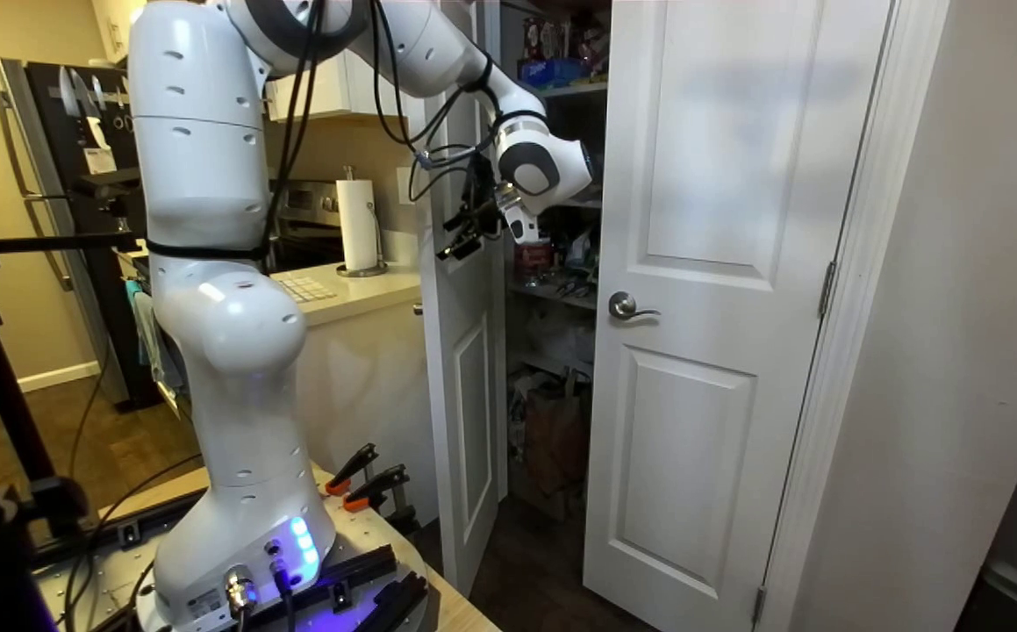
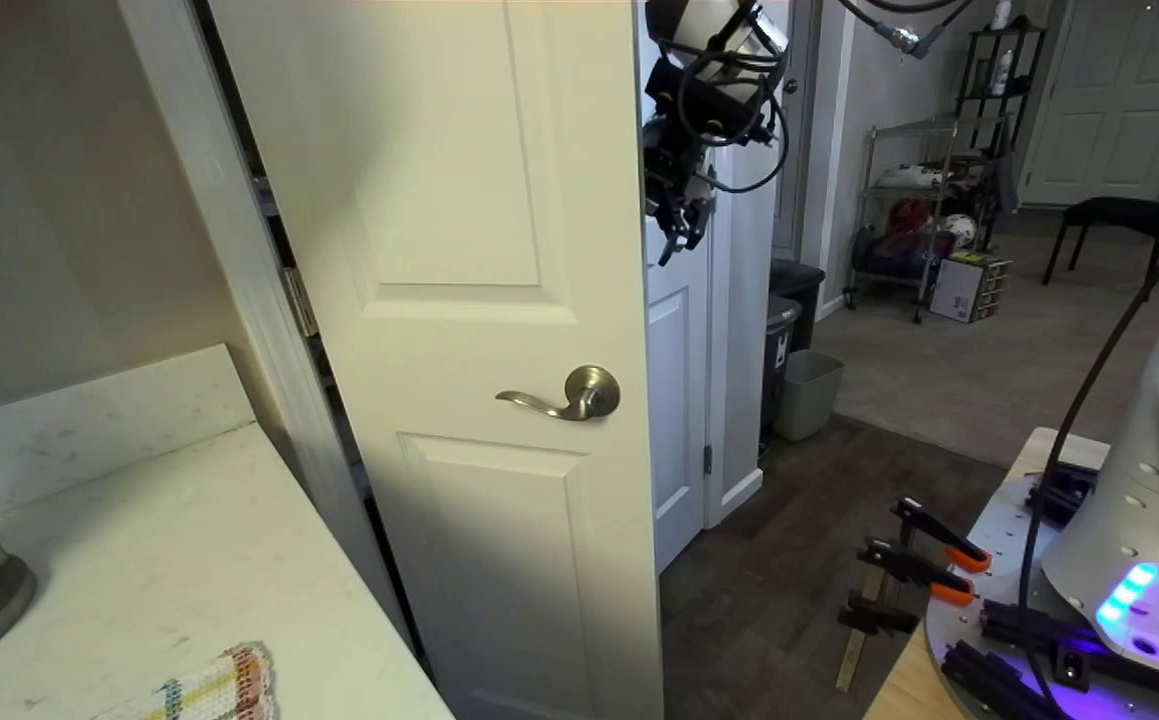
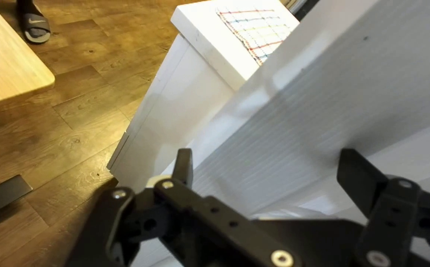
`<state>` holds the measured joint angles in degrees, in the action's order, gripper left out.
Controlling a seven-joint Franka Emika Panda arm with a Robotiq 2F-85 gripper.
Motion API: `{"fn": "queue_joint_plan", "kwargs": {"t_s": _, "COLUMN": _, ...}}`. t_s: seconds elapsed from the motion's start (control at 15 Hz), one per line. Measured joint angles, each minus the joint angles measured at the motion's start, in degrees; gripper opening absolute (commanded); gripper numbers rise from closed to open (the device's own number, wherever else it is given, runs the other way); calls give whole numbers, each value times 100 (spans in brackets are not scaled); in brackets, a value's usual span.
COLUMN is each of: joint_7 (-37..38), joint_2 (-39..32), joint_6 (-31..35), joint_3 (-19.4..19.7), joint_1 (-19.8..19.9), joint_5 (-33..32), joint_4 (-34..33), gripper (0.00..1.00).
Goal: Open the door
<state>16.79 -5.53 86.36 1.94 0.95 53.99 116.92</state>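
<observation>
Exterior view, door [image 1: 471, 351] upright, angled outward

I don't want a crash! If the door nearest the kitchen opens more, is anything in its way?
Probably: the counter stands on the outer side of the door, so swinging wider would likely bump it. Nothing visible stands between the door and the end effector.

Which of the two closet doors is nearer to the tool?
The left door in both exterior views, beside the counter: the wrist view shows its edge near the tool. The right door is farther.
</observation>
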Motion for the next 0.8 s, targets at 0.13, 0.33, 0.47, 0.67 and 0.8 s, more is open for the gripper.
{"fn": "queue_joint_plan", "kwargs": {"t_s": 0.13, "joint_7": -7, "joint_2": 1, "joint_6": 0, "joint_3": -23, "joint_1": -49, "joint_5": 0, "joint_4": 65, "gripper": 100}}
{"fn": "queue_joint_plan", "kwargs": {"t_s": 0.33, "joint_7": -35, "joint_2": 1, "joint_6": 0, "joint_3": -90, "joint_1": -88, "joint_5": 0, "joint_4": 102, "gripper": 100}}
{"fn": "queue_joint_plan", "kwargs": {"t_s": 0.47, "joint_7": -47, "joint_2": 1, "joint_6": 0, "joint_3": -140, "joint_1": -140, "joint_5": 0, "joint_4": 103, "gripper": 100}}
{"fn": "queue_joint_plan", "kwargs": {"t_s": 0.67, "joint_7": -63, "joint_2": 0, "joint_6": 0, "joint_3": -261, "joint_1": -256, "joint_5": 7, "joint_4": 103, "gripper": 100}}
{"fn": "queue_joint_plan", "kwargs": {"t_s": 0.8, "joint_7": -67, "joint_2": -6, "joint_6": 0, "joint_3": -366, "joint_1": -366, "joint_5": 45, "joint_4": 103, "gripper": 100}}
